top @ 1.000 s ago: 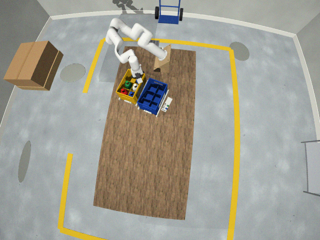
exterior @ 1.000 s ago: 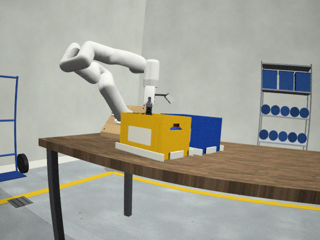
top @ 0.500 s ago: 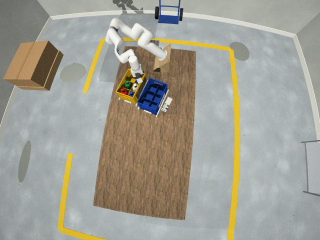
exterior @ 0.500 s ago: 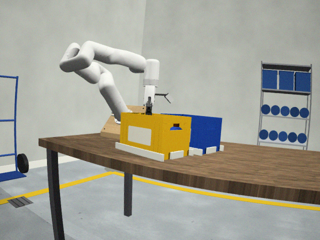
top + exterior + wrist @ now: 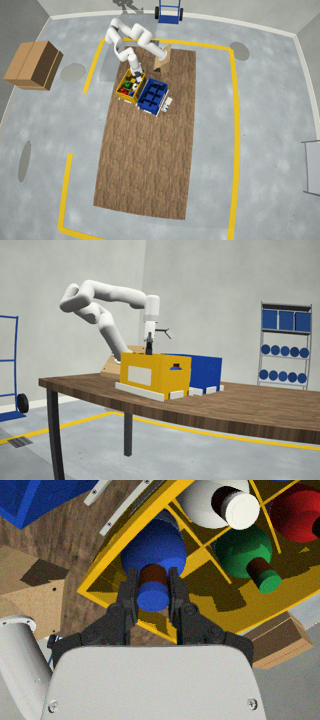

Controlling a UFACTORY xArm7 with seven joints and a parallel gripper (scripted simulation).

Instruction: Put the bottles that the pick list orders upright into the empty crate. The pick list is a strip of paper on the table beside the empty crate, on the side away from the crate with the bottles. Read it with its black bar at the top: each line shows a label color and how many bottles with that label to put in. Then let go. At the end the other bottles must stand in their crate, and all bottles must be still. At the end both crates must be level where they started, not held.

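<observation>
My gripper (image 5: 138, 77) (image 5: 148, 352) (image 5: 153, 579) is shut on the brown neck of a blue bottle (image 5: 154, 547), just under its cap. That bottle is upright in a corner compartment of the yellow crate (image 5: 126, 97) (image 5: 157, 362). The same crate holds a white bottle (image 5: 134, 87) (image 5: 241, 511), a green bottle (image 5: 127, 84) (image 5: 242, 555), a red bottle (image 5: 124, 91) (image 5: 295, 517) and another blue bottle (image 5: 131, 93). The blue crate (image 5: 148, 108) (image 5: 206, 371) beside it is empty. The pick list (image 5: 169, 100) shows green and blue marks; its numbers are too small to read.
White rails (image 5: 139, 391) run along the crates' bases on the wooden table (image 5: 147, 155). The two crates stand close side by side. The arm's base is on a tilted wooden block (image 5: 165, 65) behind them. The yellow crate's walls and dividers surround the held bottle.
</observation>
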